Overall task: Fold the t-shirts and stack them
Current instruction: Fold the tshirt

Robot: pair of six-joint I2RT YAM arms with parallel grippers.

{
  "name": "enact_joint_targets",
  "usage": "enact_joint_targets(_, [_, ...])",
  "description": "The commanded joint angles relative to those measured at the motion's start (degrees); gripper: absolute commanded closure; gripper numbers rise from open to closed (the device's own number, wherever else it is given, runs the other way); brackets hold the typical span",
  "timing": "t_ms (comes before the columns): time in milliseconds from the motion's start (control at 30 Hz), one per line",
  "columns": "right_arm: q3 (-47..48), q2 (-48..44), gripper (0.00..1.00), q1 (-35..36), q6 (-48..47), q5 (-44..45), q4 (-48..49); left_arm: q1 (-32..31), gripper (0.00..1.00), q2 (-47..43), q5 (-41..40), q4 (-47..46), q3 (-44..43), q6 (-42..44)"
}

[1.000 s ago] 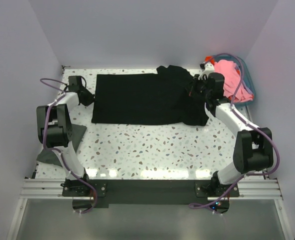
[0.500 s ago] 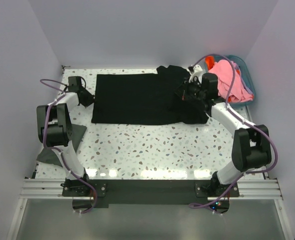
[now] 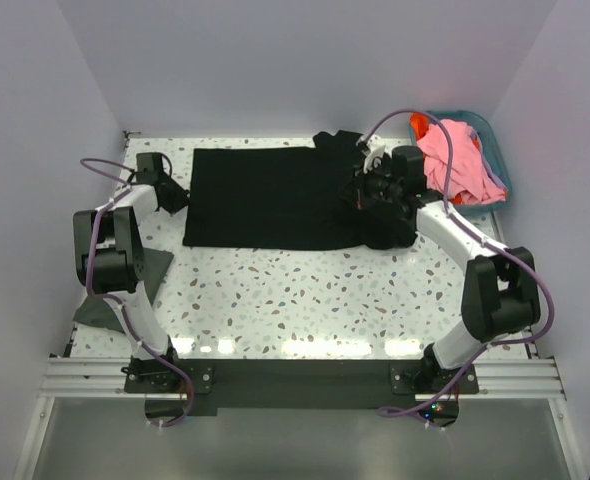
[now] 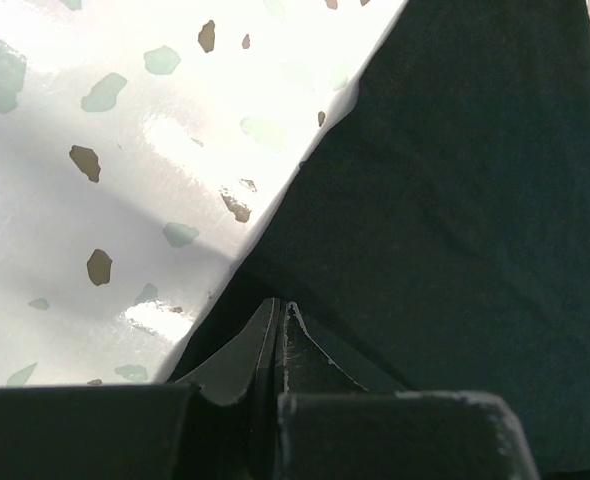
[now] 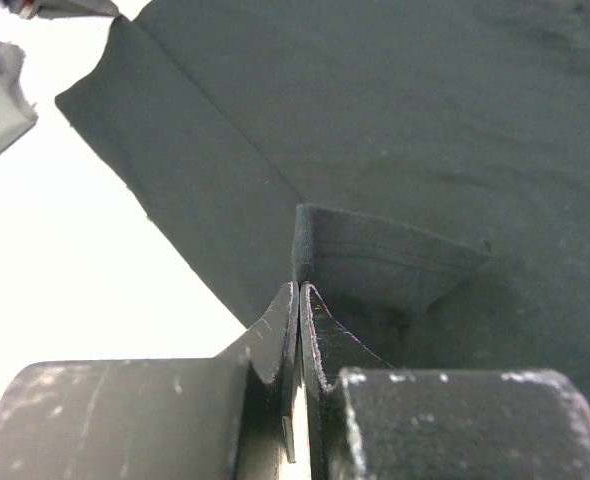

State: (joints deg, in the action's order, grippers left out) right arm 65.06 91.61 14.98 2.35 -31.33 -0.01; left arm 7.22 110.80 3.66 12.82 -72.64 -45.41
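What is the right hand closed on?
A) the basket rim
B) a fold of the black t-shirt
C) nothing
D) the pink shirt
B: the right hand pinches a raised fold of the black t-shirt, while the pink shirt sits apart in the teal basket.

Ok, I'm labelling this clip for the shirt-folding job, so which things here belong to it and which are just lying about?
Job: black t-shirt, pink t-shirt, orange-red t-shirt, dark grey t-shirt.
Lying about: teal basket, which only holds the pink and orange-red ones.
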Motion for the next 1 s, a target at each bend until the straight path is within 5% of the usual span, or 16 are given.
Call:
enact_joint_targets(0, [2.97,-1.88,1.00,-0.04,-3.65,-5.67,-2.10,0.69,1.00,0.91,0.21,-2.89,-0.48,1.02])
enact_joint_targets(133, [5.16,-1.26,1.00,2.75,-6.99,-10.24,-7.97,0.69,1.00,1.43,0.21,-3.15,-0.31,1.02])
enact_joint_targets(400, [10.61,4.53,1.00,6.90,-13.60,-2.35,-20.54,0.69,1.00,1.78,0.21,-3.24,-0.13,1.11])
enact_joint_targets(533, [11.40,5.68,1.00,6.46,-12.20,9.59,-19.59,0.69,1.00,1.96,0.47,-3.33,-0.39,1.02])
enact_joint_targets(967, [22.29,16.04,1.00,-2.15,-3.50,22.80,-14.05,0.60,1.00,3.19,1.08,-3.50,-1.71,1.20])
